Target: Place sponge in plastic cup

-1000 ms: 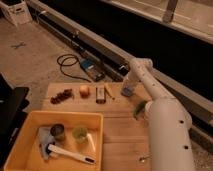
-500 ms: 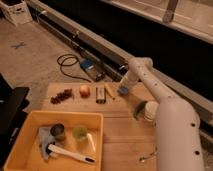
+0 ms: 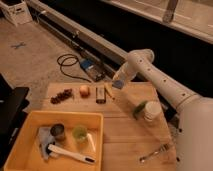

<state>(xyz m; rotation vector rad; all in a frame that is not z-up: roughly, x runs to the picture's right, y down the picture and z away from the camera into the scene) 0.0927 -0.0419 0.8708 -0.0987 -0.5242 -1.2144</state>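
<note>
1. Sponge (image 3: 119,84): I see it as a small blue patch at the tip of the gripper (image 3: 118,83), over the back edge of the wooden table (image 3: 125,135), just right of the dark brown bar (image 3: 100,94). The gripper is pinching the sponge. I cannot make out the separate jaws or how far apart they stand.

2. Arm (image 3: 150,70): it enters from the lower right, rises to a bend over the table's far edge and angles down-left to the gripper. The lower part of the arm is cut off by the right border.

3. Plastic cup (image 3: 80,133): it stands upright inside the yellow bin (image 3: 65,114) at the table's front left, well apart from the gripper. A dark tin (image 3: 58,132) stands just to its left. A blue cloth (image 3: 43,136) and a white-handled tool (image 3: 70,153) lie near them; the tool's head is hard to identify.

4. Back row on the table: left of the bar lies an orange fruit (image 3: 85,90), then a dark cluster (image 3: 61,96) that I cannot identify.

5. Right side: a white cup (image 3: 152,111) stands with a green object (image 3: 139,108) against its left side; what the object is, I cannot tell. A fork (image 3: 157,150) lies near the front edge.

6. Floor: a blue device (image 3: 90,67) with a looped cable (image 3: 67,62) lies behind the table. A white box (image 3: 16,12) is cut off at the top left; any marks on it are too small to read.
</note>
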